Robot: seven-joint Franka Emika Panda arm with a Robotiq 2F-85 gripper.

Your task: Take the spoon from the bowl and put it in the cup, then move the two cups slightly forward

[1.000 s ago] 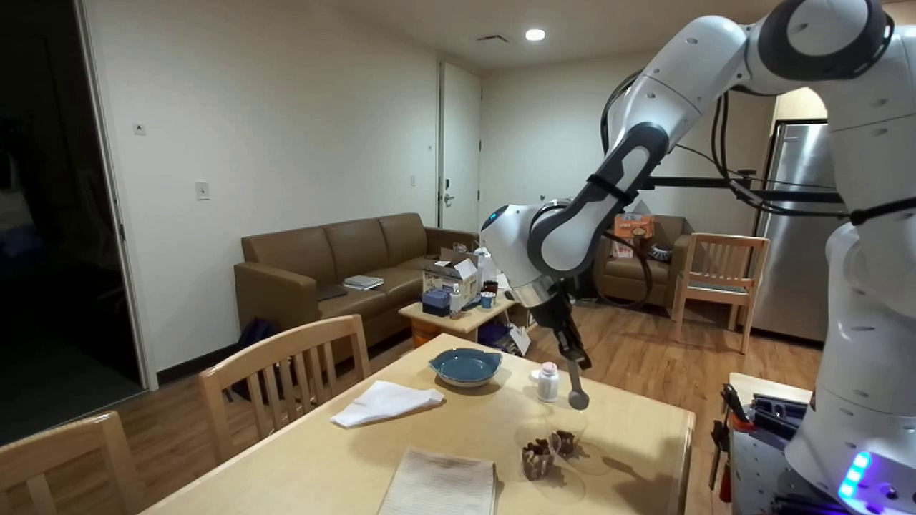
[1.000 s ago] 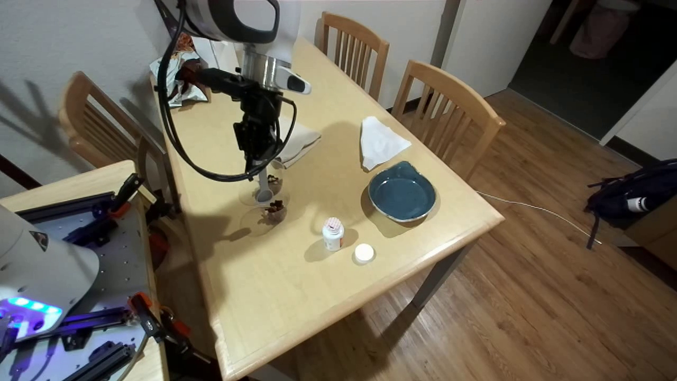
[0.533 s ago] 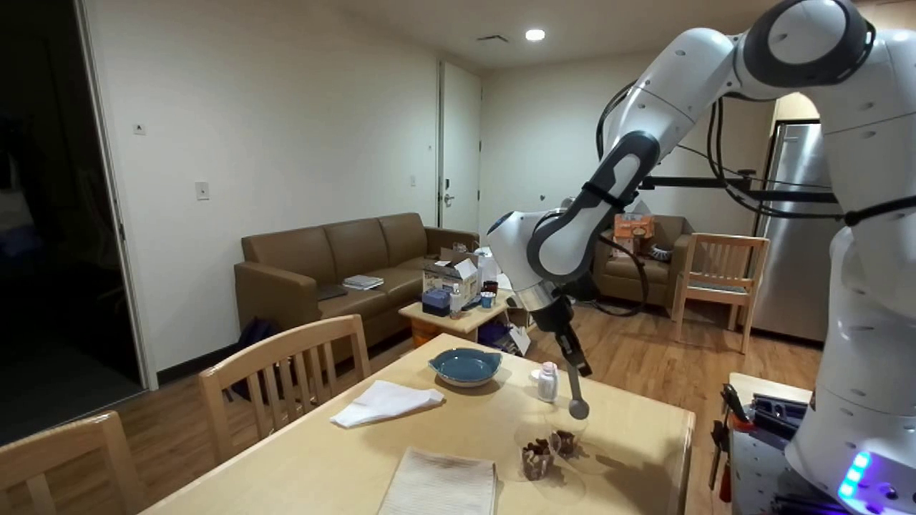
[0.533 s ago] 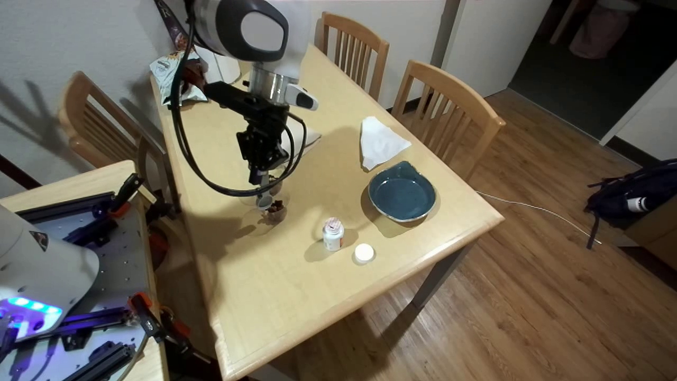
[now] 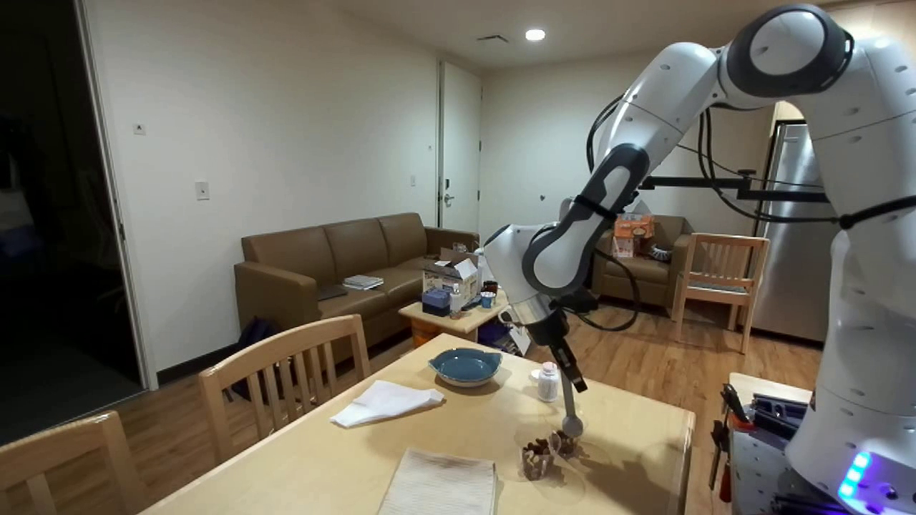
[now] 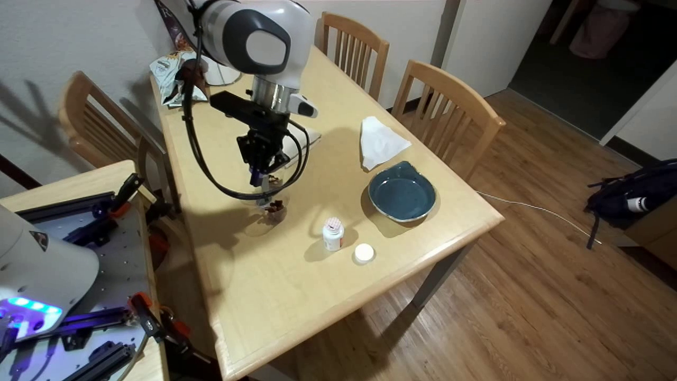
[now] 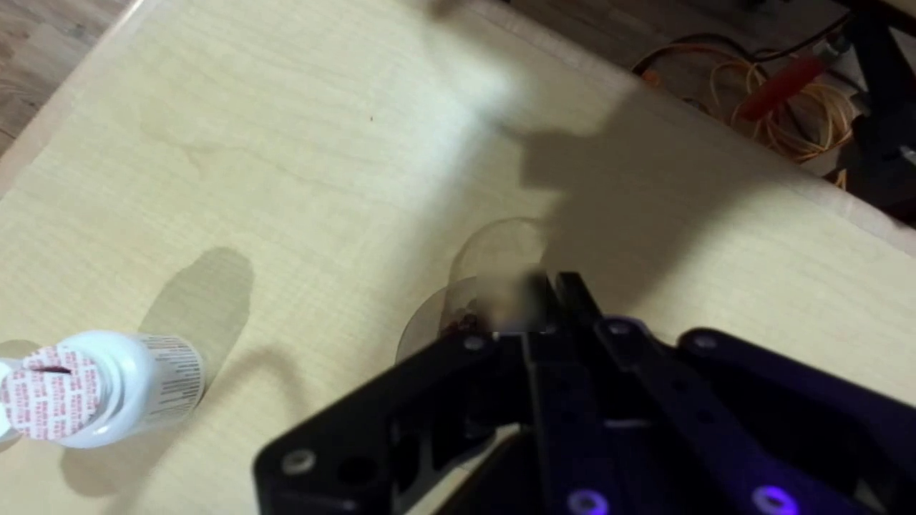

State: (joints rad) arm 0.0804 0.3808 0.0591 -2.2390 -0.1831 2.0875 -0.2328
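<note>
My gripper [image 5: 575, 386] is shut on the handle of a grey spoon [image 5: 571, 425], which hangs head down. The spoon's round head overlaps the rim area of the farther clear cup [image 5: 564, 443], which holds dark brown pieces. Whether the head is inside that cup or just above it, I cannot tell. A second clear cup [image 5: 537, 460] with brown pieces stands right beside it. In an exterior view a cable partly covers the spoon [image 6: 263, 200]. The blue bowl [image 6: 402, 194] sits empty toward the table's far corner. In the wrist view the fingertips [image 7: 576, 290] are close together, and a blurred patch hides the spoon.
A white bottle [image 6: 333, 234] stands between cups and bowl, its cap [image 6: 364, 253] lying beside it. A white napkin [image 5: 390, 402] and a folded cloth [image 5: 442, 481] lie on the table. Snack bags [image 6: 180, 79] are at one end. Chairs [image 6: 449, 114] line one side.
The arm has come down, lowering the spoon from above the cups to the farther cup's rim area. The grip has stayed as it was. Cups, bowl and bottle have not moved.
</note>
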